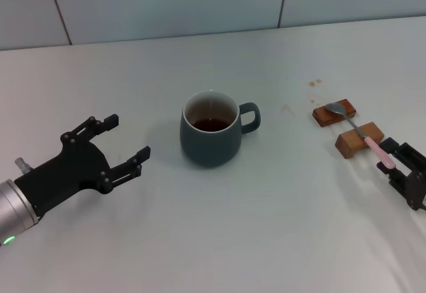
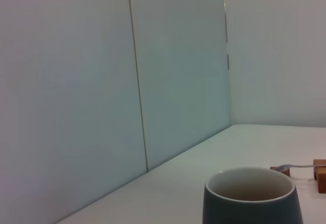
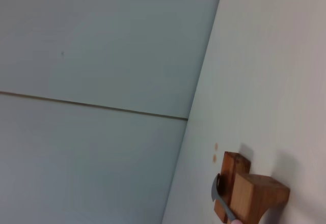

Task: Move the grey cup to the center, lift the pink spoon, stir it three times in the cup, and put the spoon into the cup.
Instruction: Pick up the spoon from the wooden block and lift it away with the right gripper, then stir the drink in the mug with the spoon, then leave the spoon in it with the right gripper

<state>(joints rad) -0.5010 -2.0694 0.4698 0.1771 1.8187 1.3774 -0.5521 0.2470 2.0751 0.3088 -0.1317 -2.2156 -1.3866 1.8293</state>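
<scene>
The grey cup [image 1: 210, 133] stands at the middle of the table with dark liquid inside and its handle pointing right. My left gripper [image 1: 129, 135] is open just left of it, apart from it. The cup's rim shows in the left wrist view [image 2: 249, 196]. The pink spoon [image 1: 376, 152] lies across two wooden blocks at the right, silver bowl on the far block. My right gripper [image 1: 397, 165] is open at the pink handle's near end, with the handle tip between its fingers. The spoon's bowl also shows in the right wrist view [image 3: 219, 193].
The two wooden rest blocks are a far one [image 1: 334, 114] and a near one [image 1: 356, 143]; they also show in the right wrist view [image 3: 252, 196]. Small brown stains [image 1: 314, 82] mark the table behind them. A tiled wall [image 1: 200, 0] runs along the table's back edge.
</scene>
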